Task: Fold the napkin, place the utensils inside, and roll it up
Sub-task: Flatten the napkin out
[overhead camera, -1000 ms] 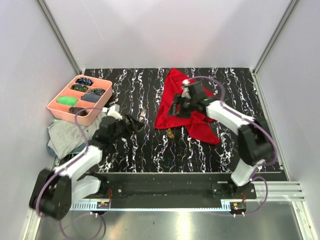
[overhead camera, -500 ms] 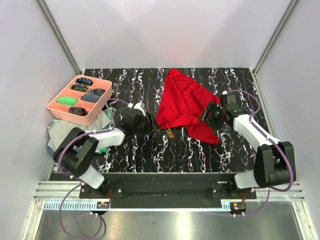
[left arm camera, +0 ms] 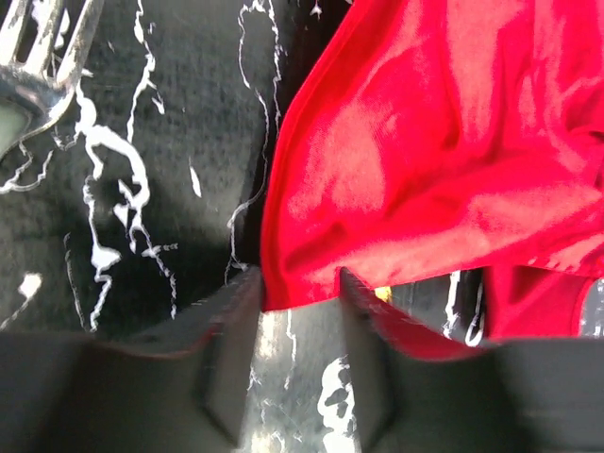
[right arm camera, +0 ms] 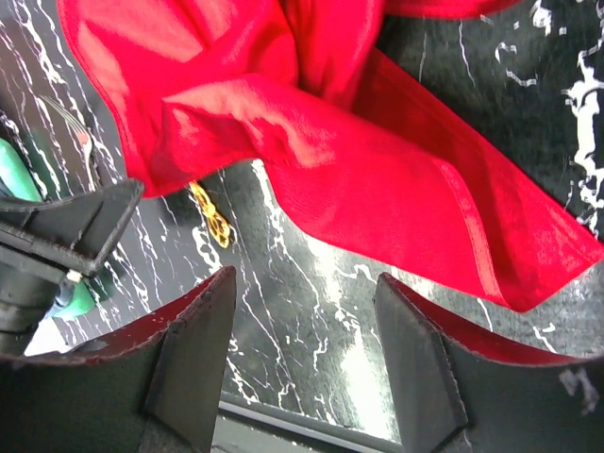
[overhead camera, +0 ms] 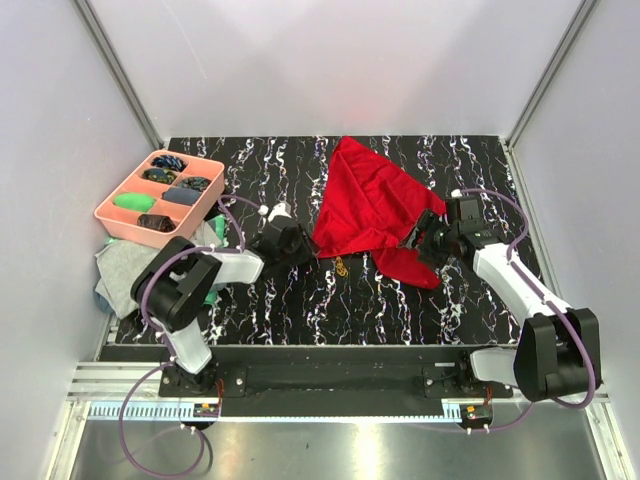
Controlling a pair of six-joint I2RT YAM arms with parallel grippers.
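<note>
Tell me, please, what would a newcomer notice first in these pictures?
First the bright red napkin, lying crumpled in the middle of the black marbled table. The left gripper has its jaws around the napkin's near-left corner, while the right gripper stands open at its right edge. At the far left sits a pink compartment tray, with a pile of cloths beside it.

You have one red napkin (overhead camera: 365, 200), one fork (left arm camera: 38, 57), one gold chain (right arm camera: 211, 219), one pink tray (overhead camera: 112, 215) with six compartments, and two grippers (overhead camera: 297, 244) (overhead camera: 420, 238).
</note>
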